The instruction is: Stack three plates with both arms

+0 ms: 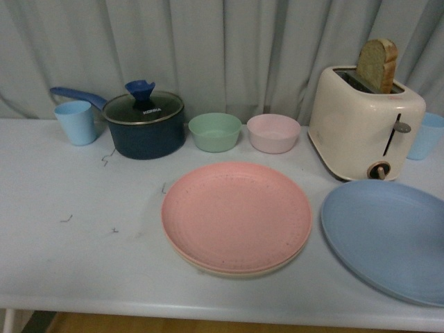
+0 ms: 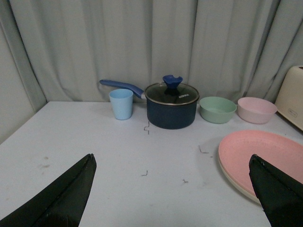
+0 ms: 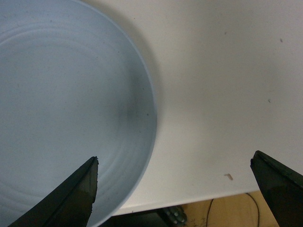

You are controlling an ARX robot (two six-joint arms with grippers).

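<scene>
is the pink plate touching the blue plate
Apart. The front view shows a strip of bare table between the pink plate and the blue plate.

Taking the pink plate [image 1: 236, 215] as our centre, we find bare table [image 1: 69, 243] from 7 to 9 o'clock, open for a gripper to pass. The green bowl [image 1: 215, 132] at 12 and the pink bowl [image 1: 273, 133] at 1 stand near its far rim. The saucepan [image 1: 146, 128] blocks 11, with a light blue cup [image 1: 76, 122] at 10. At 3 the blue plate [image 1: 388, 239] leaves only a narrow gap, and the toaster [image 1: 361, 125] stands at 2.
</scene>
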